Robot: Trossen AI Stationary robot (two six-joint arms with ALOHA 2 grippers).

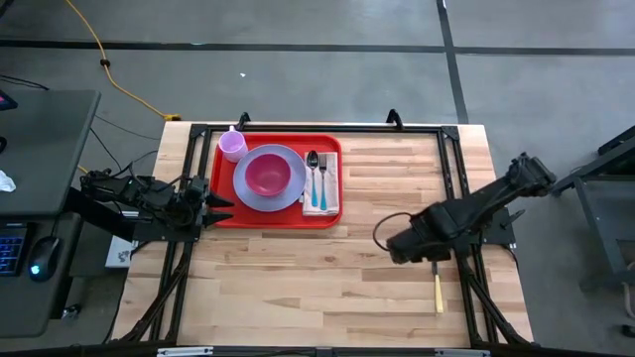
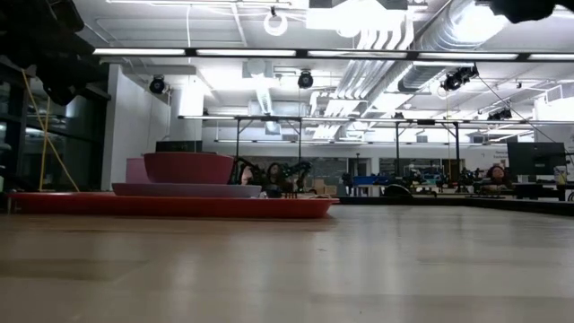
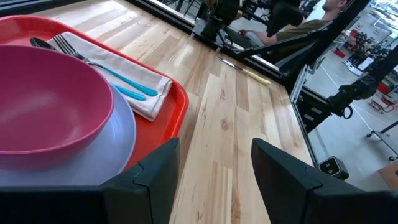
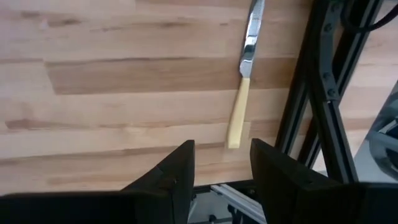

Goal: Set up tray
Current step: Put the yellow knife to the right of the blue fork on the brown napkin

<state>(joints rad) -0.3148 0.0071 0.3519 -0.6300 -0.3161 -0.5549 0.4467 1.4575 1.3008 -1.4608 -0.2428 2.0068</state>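
Observation:
The red tray (image 1: 223, 212) lies at the table's far left. On it sit a lavender plate (image 1: 291, 195) bearing a pink bowl (image 1: 266, 175), a purple cup (image 1: 232, 145), and a white napkin (image 1: 331, 188) with a spoon and fork (image 3: 99, 65). My left gripper (image 1: 212, 207) stands open beside the tray's near left corner, touching nothing. A knife (image 4: 244, 81) with a yellow handle (image 1: 437, 292) lies flat on the wood near the table's right edge. My right gripper (image 4: 222, 167) hangs open above the table, pointing steeply down, just short of the handle's end.
Black frame rails (image 1: 466, 208) run along the table's left and right sides; the right rail (image 4: 317, 93) passes close beside the knife. Bare wood (image 1: 317, 278) spans the near half of the table. A seated person (image 3: 292, 28) shows beyond the table in the left wrist view.

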